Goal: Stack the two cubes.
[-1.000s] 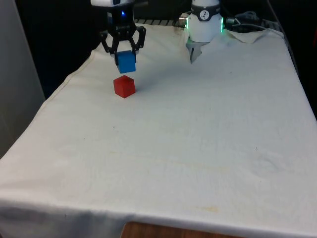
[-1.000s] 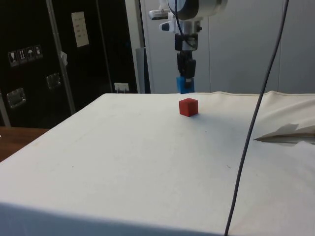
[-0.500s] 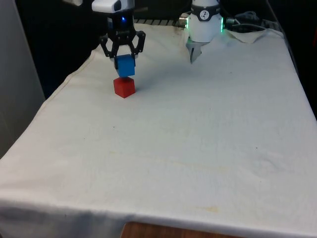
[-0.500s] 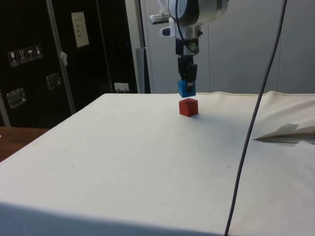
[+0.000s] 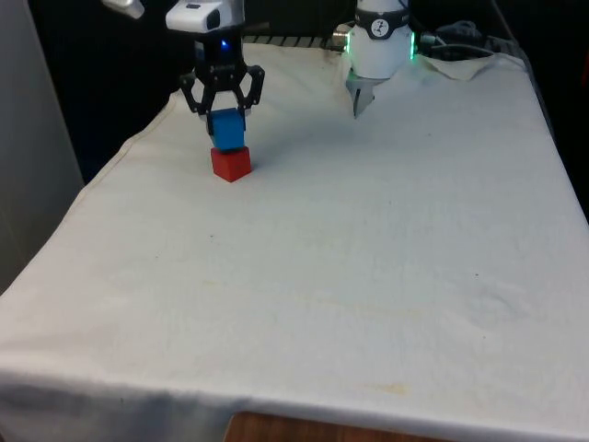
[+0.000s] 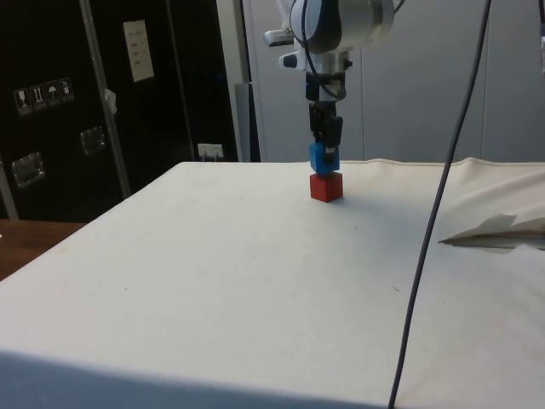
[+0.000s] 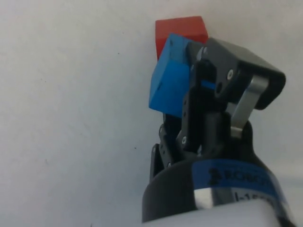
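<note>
Right near the far corner of the table [image 5: 386,276], on the front view's left, the blue cube [image 5: 226,129] sits on top of the red cube [image 5: 230,163]. The black gripper [image 5: 222,92] comes straight down and squeezes the blue cube on two sides. Lots of open room spreads toward the near edge. Both cubes are small, smooth blocks with sharp corners. A soft white cloth [image 6: 213,281] with a few wrinkles covers the table. Dark cabinets [image 6: 102,94] stand behind in the side view.
</note>
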Available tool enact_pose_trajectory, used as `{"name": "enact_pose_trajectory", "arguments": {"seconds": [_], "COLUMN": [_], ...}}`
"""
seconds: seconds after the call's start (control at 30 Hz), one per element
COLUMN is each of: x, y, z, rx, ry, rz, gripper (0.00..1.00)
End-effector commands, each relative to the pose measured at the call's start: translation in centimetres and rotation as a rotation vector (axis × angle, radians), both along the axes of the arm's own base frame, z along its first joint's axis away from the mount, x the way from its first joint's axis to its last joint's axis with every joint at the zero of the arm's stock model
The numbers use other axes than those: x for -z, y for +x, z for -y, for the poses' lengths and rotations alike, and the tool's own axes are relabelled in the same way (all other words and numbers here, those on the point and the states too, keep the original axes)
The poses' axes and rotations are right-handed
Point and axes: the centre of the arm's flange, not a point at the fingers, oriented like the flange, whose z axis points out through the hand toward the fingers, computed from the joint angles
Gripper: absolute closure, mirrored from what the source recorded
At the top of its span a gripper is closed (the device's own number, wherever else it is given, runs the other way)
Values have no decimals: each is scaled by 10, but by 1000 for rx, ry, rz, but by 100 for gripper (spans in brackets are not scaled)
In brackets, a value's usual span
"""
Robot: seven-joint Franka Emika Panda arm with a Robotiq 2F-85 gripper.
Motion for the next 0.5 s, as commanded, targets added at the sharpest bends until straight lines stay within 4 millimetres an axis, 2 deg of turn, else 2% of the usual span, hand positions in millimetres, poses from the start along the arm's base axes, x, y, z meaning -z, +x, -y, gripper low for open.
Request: {"name": "enact_pose_trajectory", "arguments": {"seconds": [0.0, 0.2, 0.47], "x": [-1, 6, 6], "y": [1, 1, 1], "z": [0, 3, 0], "rx": [-2, 5, 4], "ry": [3, 0, 1], "rz": [16, -3, 10], "gripper": [100, 100, 100]}}
